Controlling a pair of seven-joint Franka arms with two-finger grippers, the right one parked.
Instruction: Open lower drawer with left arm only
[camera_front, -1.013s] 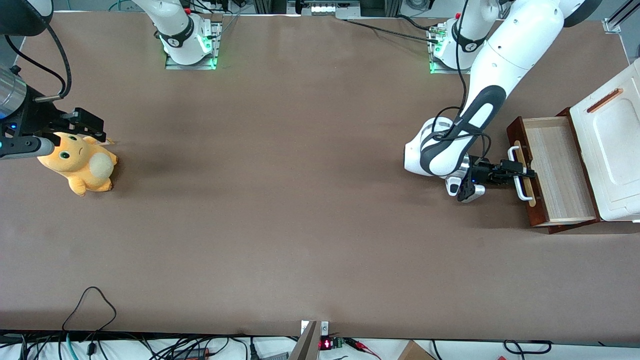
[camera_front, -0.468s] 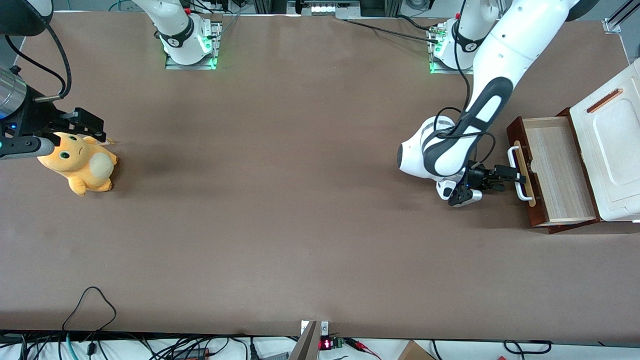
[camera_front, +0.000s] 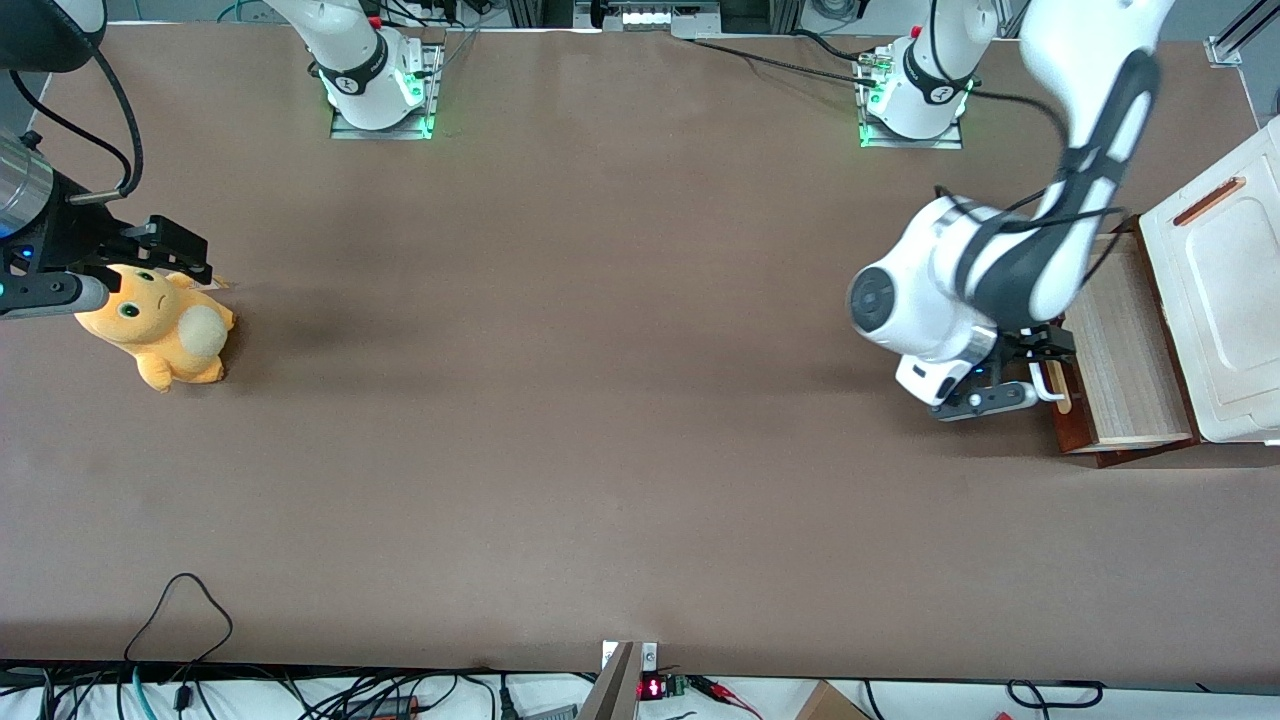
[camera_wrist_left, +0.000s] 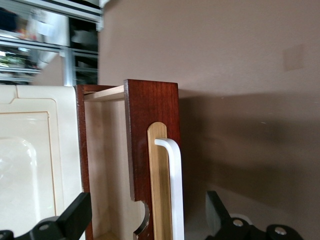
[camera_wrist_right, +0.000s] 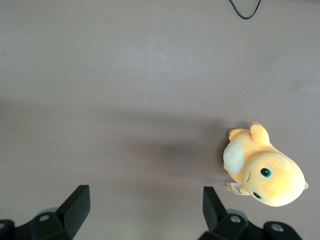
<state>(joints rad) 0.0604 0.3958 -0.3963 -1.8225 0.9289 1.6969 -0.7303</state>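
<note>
**Drawer out, hand wide and holding nothing**

The lower drawer (camera_front: 1125, 350) stands pulled out from under the white cabinet (camera_front: 1225, 300), its pale wood floor open to view — judged from this, the opening is largely or wholly done. It sits on the worktop (camera_front: 600, 400) at the working arm's end, with its dark red-brown front turned away from the cabinet.

The left arm (camera_front: 1000, 280) bends over the drawer, which is why much of the front and part of the tray are covered in the front view. Its hand (camera_wrist_left: 150, 220) hangs just in front of the drawer's front, at the white handle (camera_wrist_left: 172, 185). In the wrist view the two black fingers (camera_wrist_left: 75, 215) are spread wide, one to each side of the front and the handle, and neither touches the bar — so the hand grips nothing.

That spread suits either letting go of the handle or closing on it; the bar lies between the fingers, lined up for both.

A yellow plush toy (camera_front: 160, 330) lies toward the parked arm's end, well apart from the drawer.
</note>
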